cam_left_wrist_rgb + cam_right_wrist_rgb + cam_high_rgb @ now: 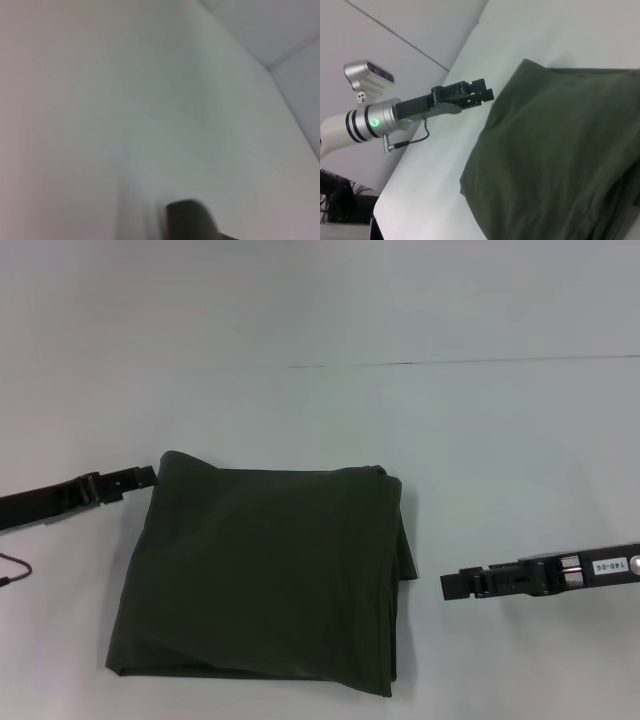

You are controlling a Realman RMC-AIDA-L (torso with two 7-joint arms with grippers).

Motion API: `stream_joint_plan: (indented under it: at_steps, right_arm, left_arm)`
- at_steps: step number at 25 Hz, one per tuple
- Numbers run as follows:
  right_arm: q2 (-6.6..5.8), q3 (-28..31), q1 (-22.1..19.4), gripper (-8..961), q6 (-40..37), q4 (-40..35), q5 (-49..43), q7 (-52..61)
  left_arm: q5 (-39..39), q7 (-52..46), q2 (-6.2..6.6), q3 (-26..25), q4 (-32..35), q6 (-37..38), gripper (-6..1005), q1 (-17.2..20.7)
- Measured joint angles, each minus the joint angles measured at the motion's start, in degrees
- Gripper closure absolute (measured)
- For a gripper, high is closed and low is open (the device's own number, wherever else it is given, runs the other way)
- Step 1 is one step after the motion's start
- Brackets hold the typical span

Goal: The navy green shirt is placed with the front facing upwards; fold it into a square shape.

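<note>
The folded green shirt [560,155] lies plain side up on the white counter [435,185] — the left tool [482,94] hangs just beside its corner, barely apart.

The navy green shirt [265,580] was soft matt cloth, plain and unprinted on its showing face, folded into layers with gentle creases and thick rounded edges at its right side. The worktop [480,420] beneath was a smooth, pale, matt surface with a thin seam line across its far part. The left pincer [479,93] looked like matt black plastic or metal, mounted on a smooth silver metallic wrist. The right pincer [448,585] was likewise matt black, with a small white label behind it.
</note>
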Motion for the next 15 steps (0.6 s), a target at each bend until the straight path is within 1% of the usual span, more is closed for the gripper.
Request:
stream_joint_plan:
  at_steps: [4,8,9,10,11,12,14,15]
  right_arm:
    - [0.64,0.30,0.53,115,-0.39,0.98,1.91,-7.12]
    - [1.65,0.33,0.12,115,-0.60,1.05,5.44,-17.96]
    - [2.03,0.35,-0.17,115,-0.60,1.06,6.14,-21.63]
    - [2.42,0.39,-0.51,115,-0.52,1.11,6.65,-25.16]
    - [2.75,0.42,-0.83,115,-0.40,1.29,6.93,-28.28]
    - [2.99,0.43,-1.09,115,-0.03,1.77,7.17,-31.33]
    - [3.17,0.44,-1.49,115,0.96,3.49,7.36,-36.21]
    - [3.14,0.44,-1.73,115,1.77,4.36,7.39,-38.26]
  left_arm:
    - [-1.67,14.45,-0.73,0.17,5.22,6.78,285,0.52]
    - [-6.69,26.74,-1.86,0.17,9.32,12.54,203,2.47]
    - [-7.42,28.73,-1.97,0.16,9.55,14.01,182,2.92]
    - [-7.42,28.73,-1.97,0.16,9.55,14.01,162,2.92]
    - [-8.69,34.17,-2.21,0.18,9.80,19.16,141,4.04]
    - [-8.69,34.17,-2.21,0.18,9.80,19.16,120,4.04]
    - [-8.08,36.27,-2.20,0.41,9.98,25.56,78,5.49]
    - [-7.76,36.36,-2.14,0.42,10.12,26.95,57,6.05]
